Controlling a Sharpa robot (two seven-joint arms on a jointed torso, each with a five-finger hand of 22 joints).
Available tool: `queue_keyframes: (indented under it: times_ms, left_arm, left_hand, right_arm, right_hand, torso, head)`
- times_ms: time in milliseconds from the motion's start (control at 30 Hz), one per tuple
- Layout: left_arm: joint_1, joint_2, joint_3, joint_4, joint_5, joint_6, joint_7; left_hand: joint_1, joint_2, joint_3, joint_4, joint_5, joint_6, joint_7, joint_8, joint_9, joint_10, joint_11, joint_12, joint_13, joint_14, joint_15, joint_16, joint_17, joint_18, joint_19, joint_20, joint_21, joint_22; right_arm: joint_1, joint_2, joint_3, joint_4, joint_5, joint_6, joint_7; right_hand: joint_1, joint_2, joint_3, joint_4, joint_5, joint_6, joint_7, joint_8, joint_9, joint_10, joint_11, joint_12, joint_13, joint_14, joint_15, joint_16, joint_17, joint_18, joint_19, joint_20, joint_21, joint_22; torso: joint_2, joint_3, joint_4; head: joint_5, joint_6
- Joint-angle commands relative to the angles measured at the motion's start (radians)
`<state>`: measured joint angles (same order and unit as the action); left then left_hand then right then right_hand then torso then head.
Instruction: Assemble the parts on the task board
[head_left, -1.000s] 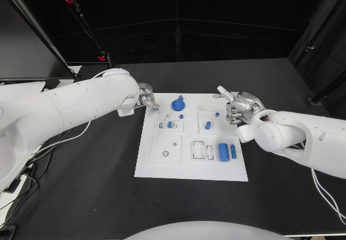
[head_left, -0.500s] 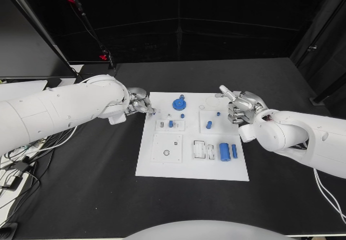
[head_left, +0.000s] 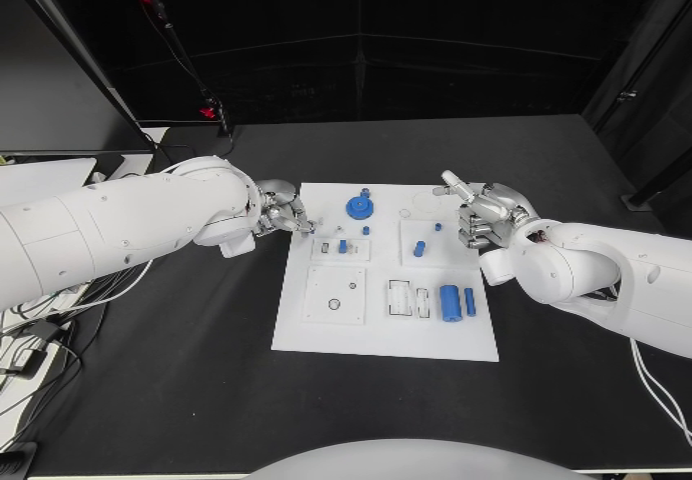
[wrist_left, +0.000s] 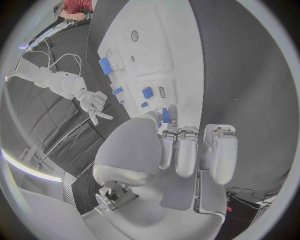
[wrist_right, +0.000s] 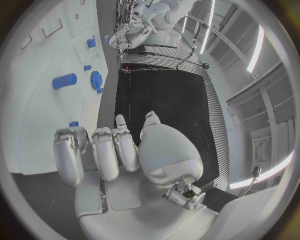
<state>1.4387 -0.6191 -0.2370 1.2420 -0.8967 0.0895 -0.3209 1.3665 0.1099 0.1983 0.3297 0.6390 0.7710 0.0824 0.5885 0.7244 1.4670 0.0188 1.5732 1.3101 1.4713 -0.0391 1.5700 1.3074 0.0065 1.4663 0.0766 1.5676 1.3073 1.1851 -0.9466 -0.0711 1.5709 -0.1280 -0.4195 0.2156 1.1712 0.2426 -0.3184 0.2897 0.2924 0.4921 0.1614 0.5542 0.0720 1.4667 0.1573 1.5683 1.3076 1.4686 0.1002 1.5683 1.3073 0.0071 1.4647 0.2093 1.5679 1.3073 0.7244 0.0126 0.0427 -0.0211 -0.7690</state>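
L robot hand (head_left: 284, 217): fingers curled in, holding a small blue part. R robot hand (head_left: 477, 215): fingers partly curled, one finger sticking out.

Black table (head_left: 173, 340), cables (head_left: 29, 340) left.

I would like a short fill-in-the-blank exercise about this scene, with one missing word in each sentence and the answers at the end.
1. The task board is a flat plate of ______ colour.
2. The table under the board is ______.
3. The blue gear lies nearer to the robot's ______ hand than to its other hand.
4. The two long blue cylinders lie on the board on the side of the robot's ______ arm.

Missing words: white; black; left; right
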Motion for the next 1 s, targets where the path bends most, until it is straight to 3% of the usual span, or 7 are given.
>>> queue_keyframes:
  times_ms: [33,1000]
  left_arm:
    - [0.0,0.004,0.001,0.01,0.004,-0.018,-0.038]
    - [-0.014,0.047,0.001,0.006,-0.02,0.058,-0.133]
  left_hand:
    - [-0.006,0.006,0.042,-0.035,0.004,0.009,-0.003,0.004,0.001,0.104,-0.001,-0.002,0.261,0.099,-0.004,0.001,0.263,-0.007,0.104,-0.003,0.003,0.263]
    - [-0.03,0.005,0.046,-0.034,-0.003,0.006,0.0,0.003,0.002,0.104,0.002,-0.002,0.261,0.099,-0.001,0.001,0.263,-0.007,0.104,-0.002,0.003,0.263]
  right_arm:
    - [0.001,-0.001,0.0,0.003,-0.001,0.011,0.01]
    - [0.0,-0.003,0.0,0.007,-0.001,0.012,0.011]
  right_hand:
    - [0.009,0.004,0.003,-0.001,0.004,-0.008,0.074,0.005,0.001,0.104,0.005,0.003,0.263,0.102,0.006,0.002,0.263,-0.007,0.106,0.005,0.003,0.263]
    - [0.009,0.003,0.003,-0.001,0.005,-0.009,0.074,0.005,0.001,0.104,0.006,0.003,0.263,0.102,0.006,0.002,0.263,-0.007,0.106,0.005,0.003,0.263]
  torso:
    - [0.0,0.0007,-0.0012]
    - [0.0,0.001,-0.0008]
  head:
    - [0.001,-0.003]
    - [-0.001,-0.014]
